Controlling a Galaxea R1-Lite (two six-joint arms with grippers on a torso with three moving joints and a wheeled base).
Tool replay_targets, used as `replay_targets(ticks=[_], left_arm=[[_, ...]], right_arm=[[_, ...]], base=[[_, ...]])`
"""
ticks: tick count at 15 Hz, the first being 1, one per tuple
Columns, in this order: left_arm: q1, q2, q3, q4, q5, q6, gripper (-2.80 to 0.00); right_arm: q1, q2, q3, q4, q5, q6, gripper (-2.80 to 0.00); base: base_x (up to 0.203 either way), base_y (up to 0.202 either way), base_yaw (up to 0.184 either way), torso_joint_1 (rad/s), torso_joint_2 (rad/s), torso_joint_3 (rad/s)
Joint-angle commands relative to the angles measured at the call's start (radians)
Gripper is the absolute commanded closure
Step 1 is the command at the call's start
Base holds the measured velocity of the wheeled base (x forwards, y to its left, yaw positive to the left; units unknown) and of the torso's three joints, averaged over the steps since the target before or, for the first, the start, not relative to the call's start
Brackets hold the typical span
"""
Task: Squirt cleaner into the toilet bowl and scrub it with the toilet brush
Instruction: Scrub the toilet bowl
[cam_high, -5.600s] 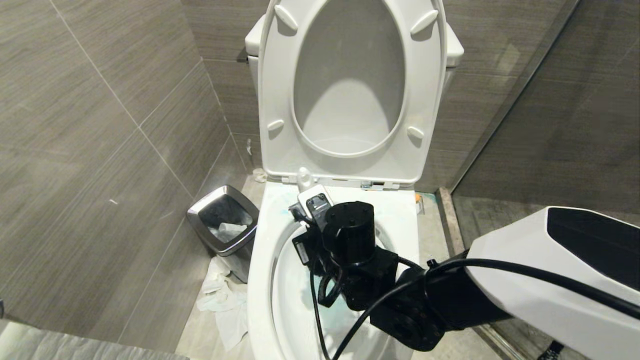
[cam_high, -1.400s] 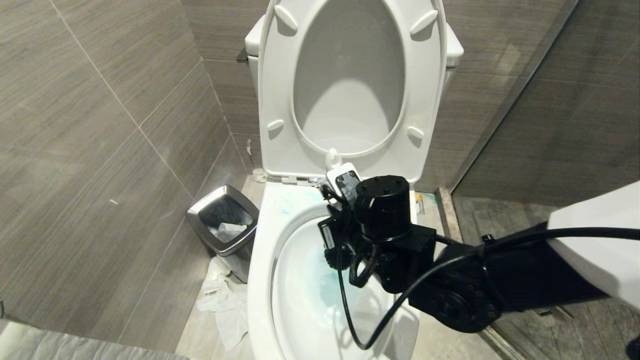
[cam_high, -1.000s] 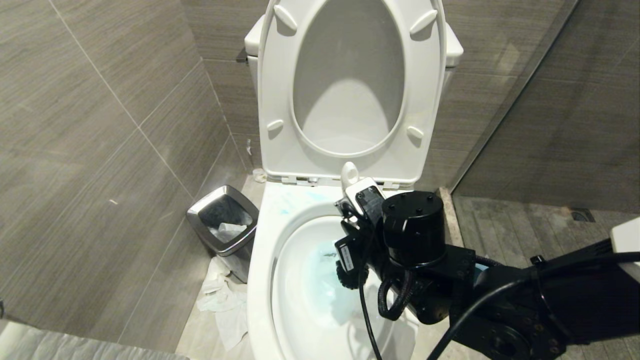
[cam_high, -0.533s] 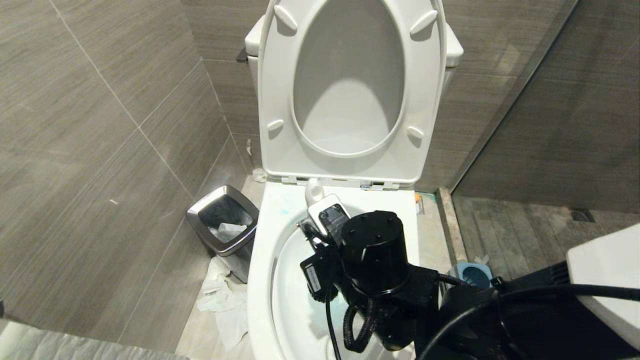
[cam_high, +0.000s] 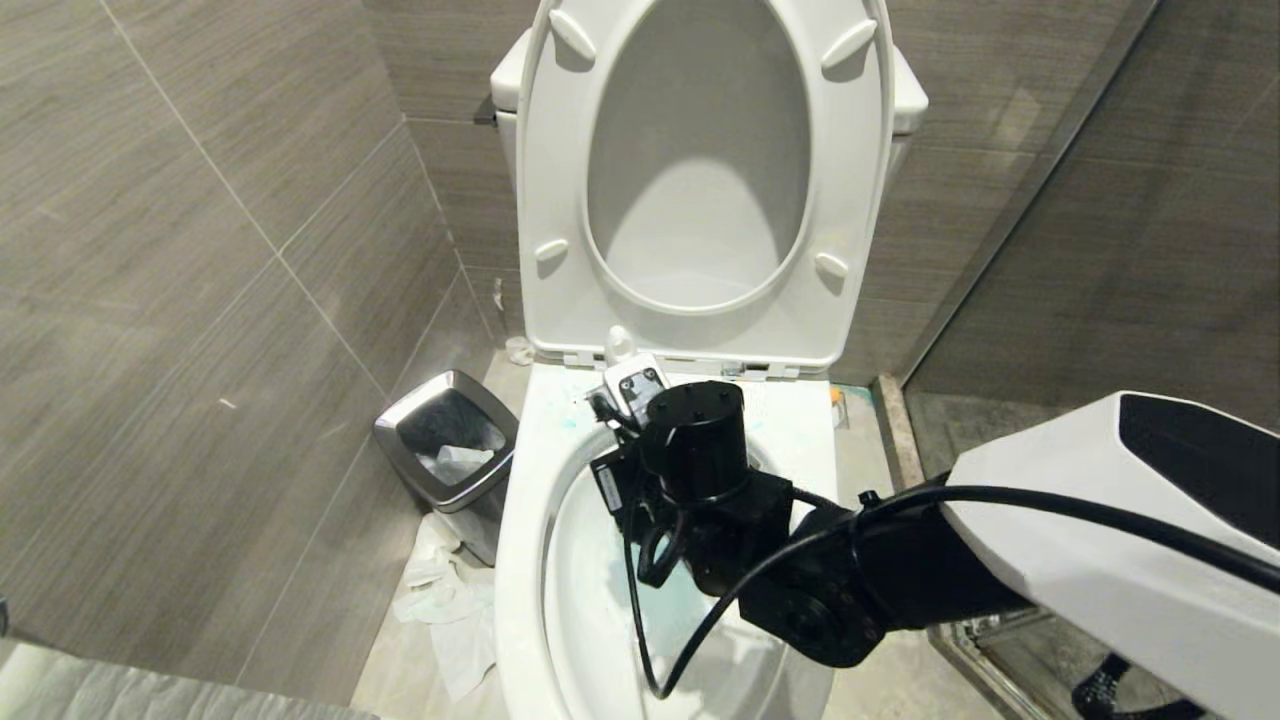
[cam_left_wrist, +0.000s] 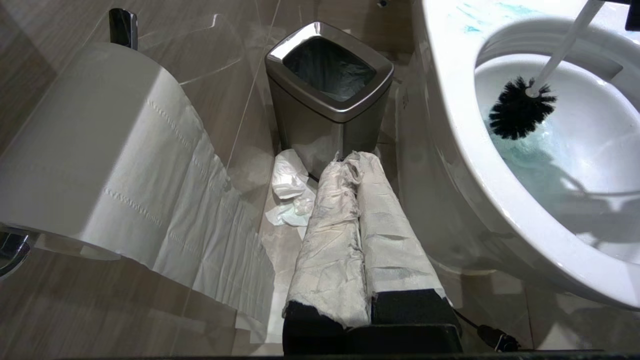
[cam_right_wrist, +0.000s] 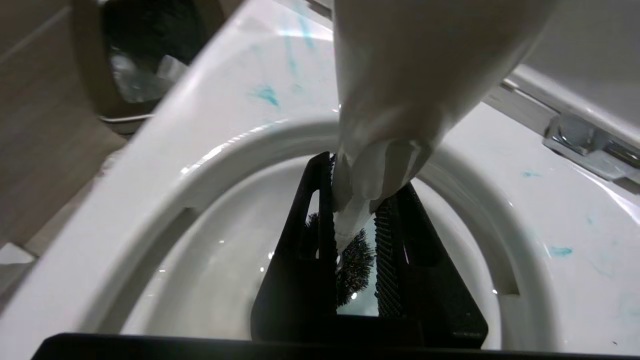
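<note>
Toilet brush (cam_left_wrist: 520, 107): you hold it with the right gripper (cam_right_wrist: 356, 220), whose black ribbed jaws are clamped on the slim white handle, gripped high so the gripper likely stays clear of the water. The handle slants down into the toilet bowl (cam_high: 520, 560), placing the black bristle head against the inner wall on the side nearer the steel bin (cam_left_wrist: 330, 85), just above the water. The seat and lid stand raised against the tank, giving the arm open access.

Cleaner (cam_left_wrist: 525, 155) shows as a turquoise tint in the water under the bristles, with thin smears on the broad rim. Judge the scrubbing as under way.

The bowl is glossy glazed ceramic, so the stiff bristles should slide easily. The left gripper (cam_left_wrist: 357, 165), its fingers wrapped in white paper and pressed together, is parked low beside the bowl, near crumpled tissue on the floor.
</note>
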Motion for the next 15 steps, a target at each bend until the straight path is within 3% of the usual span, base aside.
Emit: replay_targets(ticks=[1,6,8,10,13,15], left_arm=[[0.0,0.0,0.008,-0.001,0.0,0.0,0.0],[0.0,0.0,0.008,-0.001,0.0,0.0,0.0],[0.0,0.0,0.008,-0.001,0.0,0.001,0.0],[0.0,0.0,0.008,-0.001,0.0,0.0,0.0],[0.0,0.0,0.008,-0.001,0.0,0.0,0.0],[0.0,0.0,0.008,-0.001,0.0,0.0,0.0]], right_arm=[[-0.032,0.009,0.011,-0.005,-0.002,-0.001,0.0],[-0.068,-0.176,0.273,-0.01,0.009,0.009,0.0],[-0.04,-0.272,0.408,-0.02,0.013,0.031,0.0],[0.041,-0.336,0.506,-0.038,0.014,0.074,0.0],[0.132,-0.345,0.533,-0.044,0.01,0.113,0.0],[0.145,-0.321,0.501,-0.044,0.01,0.12,0.0]], base=[[0.0,0.0,0.0,0.0,0.0,0.0],[0.0,0.0,0.0,0.0,0.0,0.0],[0.0,0.0,0.0,0.0,0.0,0.0],[0.0,0.0,0.0,0.0,0.0,0.0],[0.0,0.0,0.0,0.0,0.0,0.0],[0.0,0.0,0.0,0.0,0.0,0.0]])
